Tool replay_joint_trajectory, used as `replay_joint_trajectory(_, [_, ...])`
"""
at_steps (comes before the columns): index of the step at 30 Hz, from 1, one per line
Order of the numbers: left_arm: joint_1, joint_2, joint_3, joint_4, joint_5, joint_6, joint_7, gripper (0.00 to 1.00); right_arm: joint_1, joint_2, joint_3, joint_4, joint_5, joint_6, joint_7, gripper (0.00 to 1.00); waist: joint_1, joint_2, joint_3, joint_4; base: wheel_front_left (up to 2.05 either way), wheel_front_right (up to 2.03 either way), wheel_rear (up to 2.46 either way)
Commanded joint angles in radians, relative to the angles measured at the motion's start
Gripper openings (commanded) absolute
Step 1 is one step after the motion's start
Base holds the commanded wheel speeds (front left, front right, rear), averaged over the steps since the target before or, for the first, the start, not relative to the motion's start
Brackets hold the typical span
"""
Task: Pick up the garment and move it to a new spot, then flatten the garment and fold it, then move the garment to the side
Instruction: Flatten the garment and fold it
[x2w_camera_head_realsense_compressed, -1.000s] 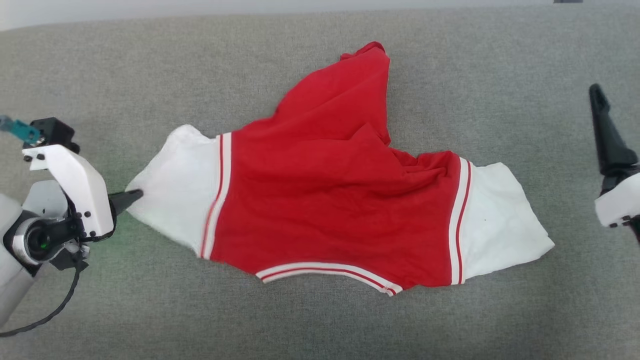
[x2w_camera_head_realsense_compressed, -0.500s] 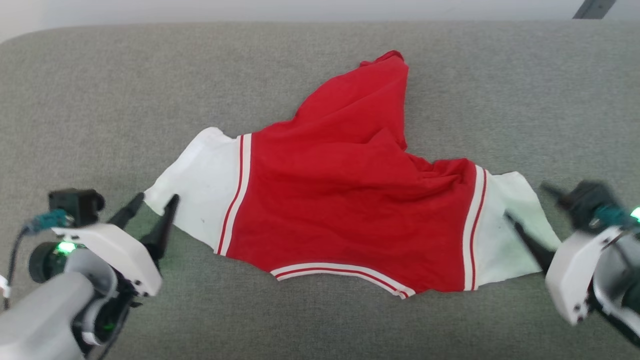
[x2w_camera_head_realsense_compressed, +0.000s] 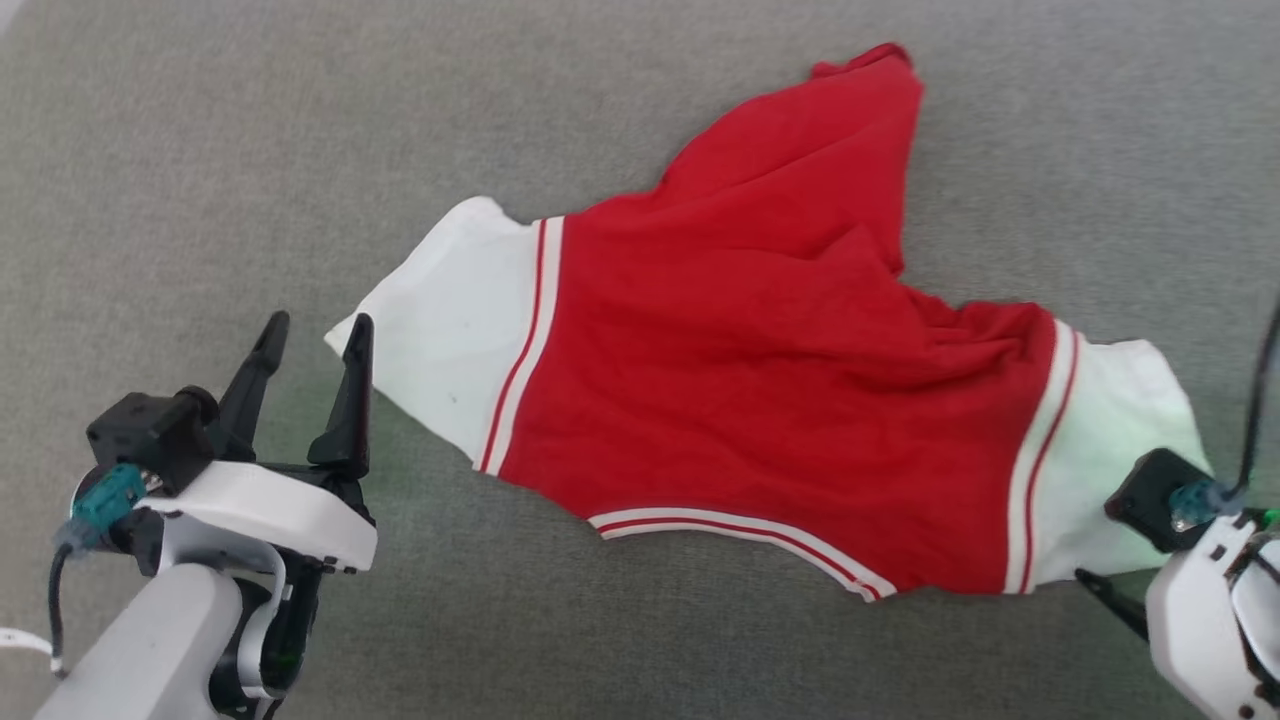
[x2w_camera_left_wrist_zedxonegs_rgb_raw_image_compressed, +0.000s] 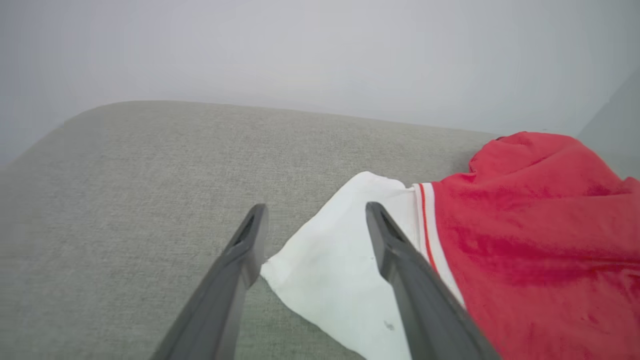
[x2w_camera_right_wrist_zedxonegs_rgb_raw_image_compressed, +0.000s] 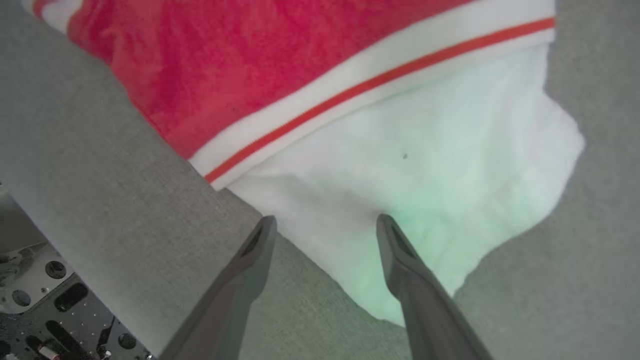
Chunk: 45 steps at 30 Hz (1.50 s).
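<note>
red garment (x2w_camera_head_realsense_compressed: 760, 370) spread out mid grey surface (x2w_camera_head_realsense_compressed: 200, 150), left claw (x2w_camera_head_realsense_compressed: 320, 322) wide open at its left white corner, right claw (x2w_camera_right_wrist_zedxonegs_rgb_raw_image_compressed: 325, 220) open too over the right white end's near edge, nothing gripped

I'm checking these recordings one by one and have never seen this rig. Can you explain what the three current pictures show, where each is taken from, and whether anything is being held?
This is a wheeled robot with two arms, each ending in a two-fingered gripper. The head view looks down from the robot's head. Each wrist view looks along one gripper's own dark fingers. On the grey padded surface lies the garment, red with white ends and striped trim, spread out but wrinkled. The left gripper is open at its white left end. The right gripper is open over its white right end. Nothing is held.
</note>
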Motion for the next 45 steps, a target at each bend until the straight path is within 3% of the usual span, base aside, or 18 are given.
replay_joint_trajectory(1, [0.018,-0.014,0.028,-0.012,0.031,-0.008,-0.005,1.0,-0.009,0.005,0.014,0.013,0.007,0.0,-0.01,1.0,0.0,0.0,0.022,0.021,0.0,0.0,0.0])
replay_joint_trajectory(9, [0.08,-0.113,0.153,-0.047,0.148,-0.058,-0.006,1.0,-0.052,0.008,0.112,0.095,-0.026,-0.001,-0.034,1.0,0.0,0.0,0.051,0.049,0.0,0.0,0.0])
replay_joint_trajectory(10, [0.085,-0.127,0.163,-0.047,0.159,-0.067,-0.006,1.0,-0.059,0.01,0.122,0.107,-0.037,-0.003,-0.041,0.83,0.0,0.0,0.053,0.051,0.0,0.0,0.0])
replay_joint_trajectory(11, [0.091,-0.137,0.172,-0.045,0.172,-0.075,-0.006,1.0,-0.064,0.01,0.13,0.12,-0.043,-0.004,-0.047,0.44,0.0,0.0,0.055,0.054,0.0,0.0,0.0])
replay_joint_trajectory(13, [0.101,-0.155,0.191,-0.04,0.191,-0.091,-0.006,1.0,-0.074,0.017,0.143,0.146,-0.04,-0.004,-0.051,0.0,0.0,0.0,0.057,0.055,0.0,0.0,0.0])
replay_joint_trajectory(19, [0.121,-0.18,0.23,-0.025,0.244,-0.134,-0.006,1.0,-0.086,0.038,0.142,0.181,-0.034,-0.004,-0.07,0.0,0.0,0.0,0.06,0.048,0.0,0.0,0.0])
replay_joint_trajectory(24, [0.073,-0.102,0.184,0.007,0.291,-0.214,0.046,1.0,-0.08,0.051,0.133,0.173,-0.038,-0.004,-0.082,0.0,0.0,0.0,0.054,0.035,0.0,0.0,0.0])
replay_joint_trajectory(26, [0.038,-0.056,0.149,0.026,0.287,-0.267,0.14,1.0,-0.079,0.055,0.126,0.165,-0.041,-0.004,-0.082,0.0,0.0,0.0,0.055,0.034,0.0,0.0,0.0])
replay_joint_trajectory(27, [-0.007,-0.005,0.104,0.043,0.258,-0.317,0.269,1.0,-0.081,0.062,0.12,0.159,-0.044,-0.004,-0.078,0.0,0.0,0.0,0.055,0.033,0.0,0.0,0.0])
replay_joint_trajectory(28, [-0.037,0.002,0.1,0.05,0.206,-0.33,0.333,1.0,-0.082,0.066,0.119,0.155,-0.047,-0.003,-0.077,0.0,0.0,0.0,0.057,0.031,0.0,0.0,0.0])
replay_joint_trajectory(36, [-0.22,0.132,-0.012,0.072,-0.137,-0.352,0.946,1.0,-0.12,0.079,0.141,0.126,-0.065,-0.003,-0.055,0.0,0.0,0.0,0.095,0.001,0.0,0.0,0.0])
replay_joint_trajectory(40, [-0.277,0.103,0.005,0.097,-0.269,-0.34,1.079,1.0,-0.148,0.092,0.155,0.12,-0.072,-0.003,-0.049,0.0,0.0,0.0,0.114,-0.018,0.0,0.0,0.0])
replay_joint_trajectory(45, [-0.303,0.068,-0.022,0.146,-0.329,-0.332,1.173,1.0,-0.169,0.11,0.179,0.132,-0.069,-0.003,-0.054,0.0,0.0,0.0,0.132,-0.037,0.0,0.0,0.0])
